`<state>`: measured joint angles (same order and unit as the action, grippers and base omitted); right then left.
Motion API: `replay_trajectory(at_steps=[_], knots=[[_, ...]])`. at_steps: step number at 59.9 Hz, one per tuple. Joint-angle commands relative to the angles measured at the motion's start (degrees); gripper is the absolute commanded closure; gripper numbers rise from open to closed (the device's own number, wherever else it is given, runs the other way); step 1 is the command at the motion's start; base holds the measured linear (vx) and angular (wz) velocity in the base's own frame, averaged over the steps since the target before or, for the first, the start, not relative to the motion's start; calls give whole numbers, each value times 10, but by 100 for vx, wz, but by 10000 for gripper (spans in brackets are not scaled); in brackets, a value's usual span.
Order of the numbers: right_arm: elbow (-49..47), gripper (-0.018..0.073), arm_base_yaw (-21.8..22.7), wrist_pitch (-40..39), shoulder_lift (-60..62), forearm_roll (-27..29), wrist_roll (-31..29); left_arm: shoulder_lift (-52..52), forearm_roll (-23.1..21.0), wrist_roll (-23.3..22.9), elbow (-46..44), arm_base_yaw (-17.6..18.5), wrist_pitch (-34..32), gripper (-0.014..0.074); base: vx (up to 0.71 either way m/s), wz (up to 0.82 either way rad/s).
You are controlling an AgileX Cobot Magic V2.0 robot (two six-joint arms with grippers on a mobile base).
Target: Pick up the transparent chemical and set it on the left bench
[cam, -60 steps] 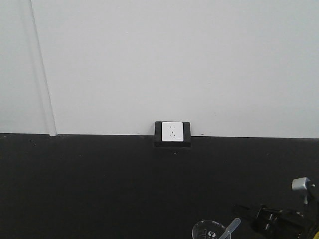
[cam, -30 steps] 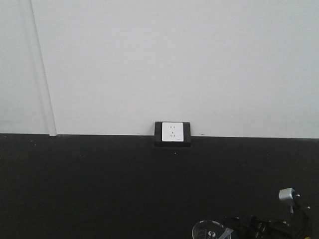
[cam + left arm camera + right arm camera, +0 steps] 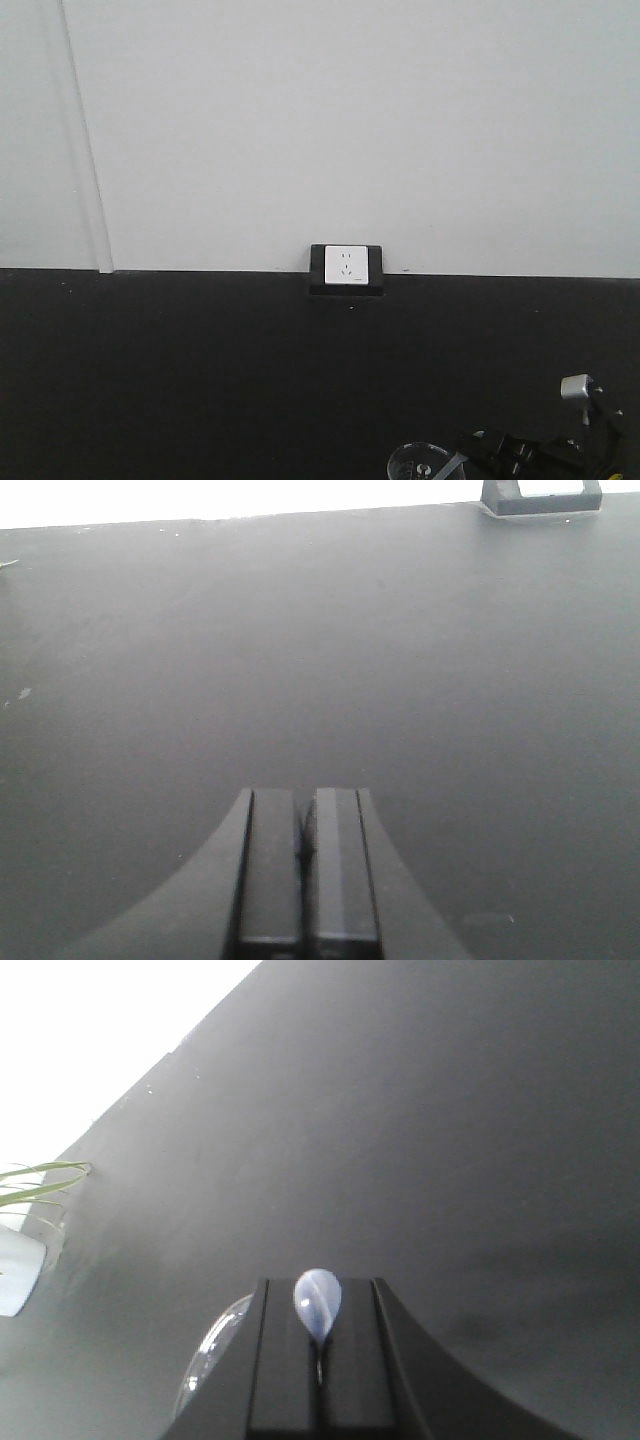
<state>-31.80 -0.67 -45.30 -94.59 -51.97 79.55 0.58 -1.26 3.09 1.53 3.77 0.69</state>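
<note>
- On the right wrist view you saw the right tool (image 3: 320,1292) with its two dark fingers pressed onto the bulb of the transparent chemical (image 3: 318,1308)
- The bulb was colourless with a faint blue-white sheen, and its rounded end stood clear beyond the fingertips
- The stem of the transparent chemical was hidden behind the fingers in that view, so you could not tell where its tip ended
- The curved rim of a glass beaker (image 3: 208,1362) showed just beside the left finger of that tool, low over the dark tabletop (image 3: 450,1160)
- On the front-facing view you found the right tool (image 3: 497,447) at the bottom right edge, next to the glass beaker (image 3: 415,460)
- A pale slanted strip between beaker rim and tool was the transparent chemical (image 3: 456,464); you could not tell from that view whether it touched the glass
- On the left wrist view the left tool (image 3: 305,802) had its fingers pressed together, flat face to flat face, with nothing between them
- The left tool hung over bare tabletop (image 3: 300,640), well apart from the transparent chemical
- A wall socket (image 3: 346,266) in a black housing sat at the back edge of the tabletop, against the white wall (image 3: 350,120)
- Green leaves of a plant (image 3: 38,1184) and a white pot (image 3: 16,1272) showed at the left margin of the right wrist view
</note>
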Motion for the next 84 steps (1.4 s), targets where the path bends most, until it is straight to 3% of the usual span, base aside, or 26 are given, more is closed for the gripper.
replay_trajectory(at_steps=[1,17,38,48,67,84], knots=[[-15,564,1,-58,17,20,-13,11,0,-4,9,1,-45,600,0,0],[-15,562,2,-65,42,33,-58,11,0,-4,9,1,-45,600,0,0],[-15,562,2,171,241,14,-228,11,0,-4,9,1,-45,600,0,0],[-15,562,2,251,353,-33,-229,11,0,-4,9,1,-45,600,0,0],[-14,562,2,317,526,-127,-205,11,0,-4,9,1,-45,600,0,0],[44,562,2,345,647,-180,-129,11,0,-4,9,1,-45,600,0,0]])
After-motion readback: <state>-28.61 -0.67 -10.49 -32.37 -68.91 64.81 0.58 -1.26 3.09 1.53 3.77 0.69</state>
